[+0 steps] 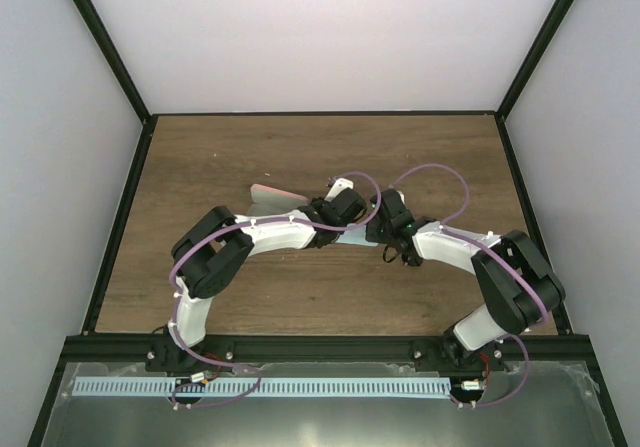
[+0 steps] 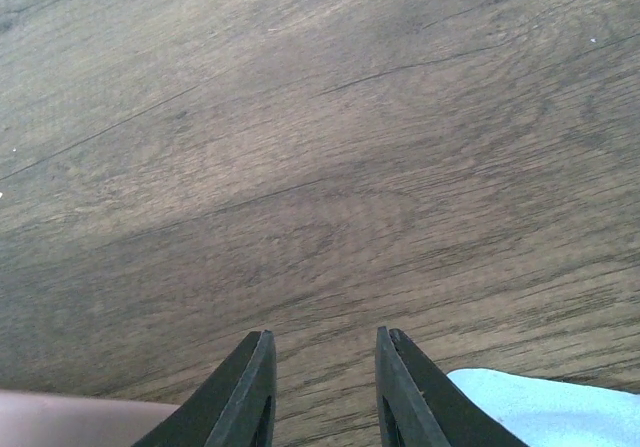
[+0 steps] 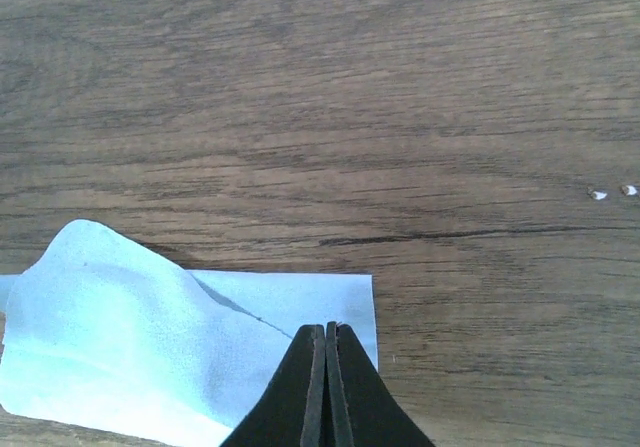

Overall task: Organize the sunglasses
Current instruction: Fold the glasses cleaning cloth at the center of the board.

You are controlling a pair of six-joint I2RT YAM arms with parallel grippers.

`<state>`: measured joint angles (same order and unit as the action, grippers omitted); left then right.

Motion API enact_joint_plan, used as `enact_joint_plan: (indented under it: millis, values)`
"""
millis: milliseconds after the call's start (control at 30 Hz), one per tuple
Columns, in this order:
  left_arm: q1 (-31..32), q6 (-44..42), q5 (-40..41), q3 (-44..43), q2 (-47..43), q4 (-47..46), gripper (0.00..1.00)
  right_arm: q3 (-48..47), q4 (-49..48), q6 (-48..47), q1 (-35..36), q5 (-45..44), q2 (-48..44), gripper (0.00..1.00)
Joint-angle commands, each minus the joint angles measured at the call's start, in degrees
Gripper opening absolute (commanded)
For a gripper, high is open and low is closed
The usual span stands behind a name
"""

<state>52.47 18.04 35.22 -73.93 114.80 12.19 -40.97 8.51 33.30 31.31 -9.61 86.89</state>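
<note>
The sunglasses are hidden in every view. The pink case (image 1: pixel 272 199) lies left of the table's middle, partly under my left arm; its edge shows at the bottom left of the left wrist view (image 2: pixel 60 419). The light blue cloth (image 1: pixel 356 237) lies between the two wrists. My left gripper (image 2: pixel 322 339) is open and empty over bare wood, with the cloth's corner (image 2: pixel 560 407) at its right. My right gripper (image 3: pixel 326 325) is shut and empty above the cloth (image 3: pixel 130 347), which is humped and creased up to the fingertips.
The wooden table (image 1: pixel 300 147) is bordered by a black frame and white walls. Both arms meet at the middle, wrists close together (image 1: pixel 365 215). Two small white specks (image 3: pixel 612 193) lie on the wood to the right.
</note>
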Motion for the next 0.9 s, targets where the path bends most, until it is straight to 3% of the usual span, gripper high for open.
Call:
enact_joint_plan:
  millis: [0,567,867]
  values:
    - [-0.44,0.85,-0.75,0.11,0.46,0.58,0.3,0.86,-0.61,0.67,-0.11,1.05,-0.77,0.01]
    - [-0.69,0.77,-1.54,-0.25,1.04,1.04,0.31,1.18,-1.76,-0.16,-0.02,3.84,1.53,0.01]
    - [-0.83,0.85,-2.31,-0.12,1.33,1.0,0.31,1.62,-1.28,0.27,-0.02,1.01,-1.99,0.26]
